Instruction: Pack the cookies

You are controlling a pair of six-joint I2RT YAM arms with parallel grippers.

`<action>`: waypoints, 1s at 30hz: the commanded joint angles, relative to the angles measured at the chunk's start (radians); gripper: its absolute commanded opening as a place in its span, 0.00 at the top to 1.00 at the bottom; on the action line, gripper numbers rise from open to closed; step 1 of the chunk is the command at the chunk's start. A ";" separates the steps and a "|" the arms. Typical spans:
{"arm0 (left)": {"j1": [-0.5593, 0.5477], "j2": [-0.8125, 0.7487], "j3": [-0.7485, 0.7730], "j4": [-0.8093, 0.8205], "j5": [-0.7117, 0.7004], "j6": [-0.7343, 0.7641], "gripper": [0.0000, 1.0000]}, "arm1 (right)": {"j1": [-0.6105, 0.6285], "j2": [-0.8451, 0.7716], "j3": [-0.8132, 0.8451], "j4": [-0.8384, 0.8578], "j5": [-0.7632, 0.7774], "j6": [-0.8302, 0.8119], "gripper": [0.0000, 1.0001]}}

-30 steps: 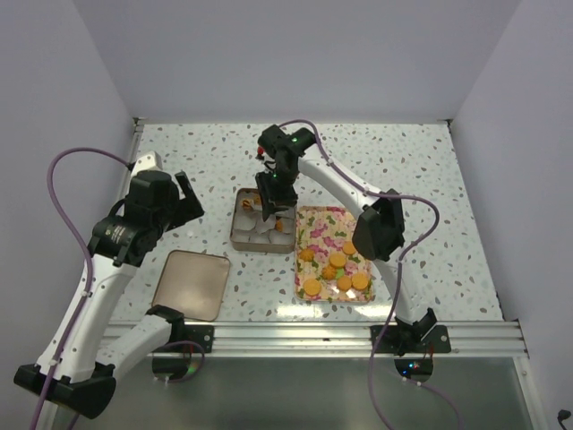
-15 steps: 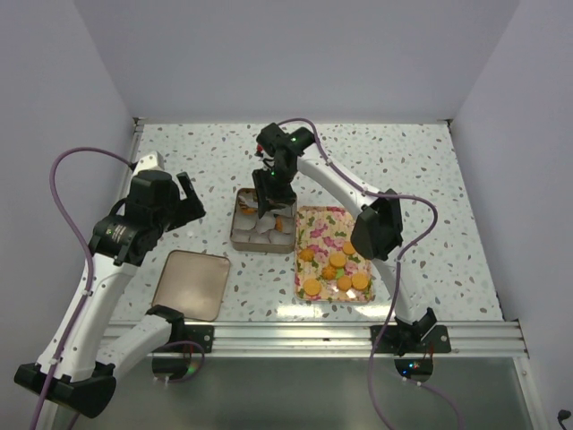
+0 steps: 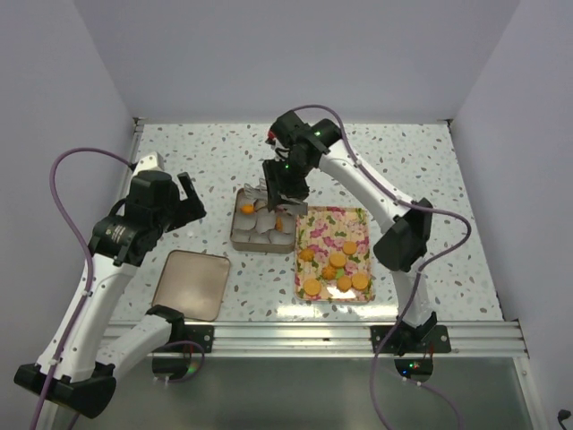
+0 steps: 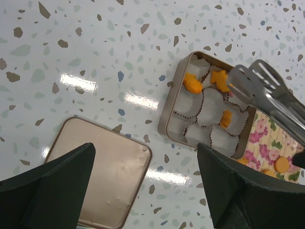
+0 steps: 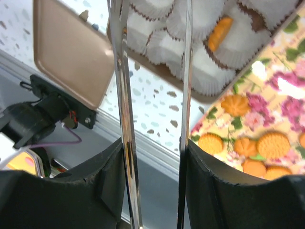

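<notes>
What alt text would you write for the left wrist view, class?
A gold tin of white paper cups holds three orange cookies, with metal tongs above it. A gold lid lies beside it on the speckled table.

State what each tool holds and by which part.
The right tool clamps metal tongs by both arms, squeezed between its fingers. The left tool is open, holding nothing.

Light bright and even, from overhead. Table [image 4: 95,43] glossy: white glare patches in the left wrist view, and a pale streak near the front edge in the top view. Shadows soft and short. Top view sharp, walls slightly washed out. Left gripper [image 4: 146,157] fingers [image 4: 52,191] dark, underexposed, soft-edged. Right wrist view: tongs [image 5: 125,119] very close, blurred, streaked with reflections; tray [image 5: 281,71] behind a little soft.
</notes>
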 commanded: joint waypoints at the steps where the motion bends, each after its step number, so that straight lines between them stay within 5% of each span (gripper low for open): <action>1: 0.005 -0.004 0.027 0.010 0.003 0.010 0.06 | -0.002 -0.207 -0.076 -0.086 0.036 -0.019 0.51; 15: 0.005 0.011 -0.072 0.105 0.099 0.006 0.06 | -0.004 -0.670 -0.848 -0.010 0.133 0.001 0.49; 30: 0.005 0.007 -0.086 0.106 0.101 0.003 0.06 | -0.002 -0.531 -0.816 -0.005 0.146 -0.075 0.50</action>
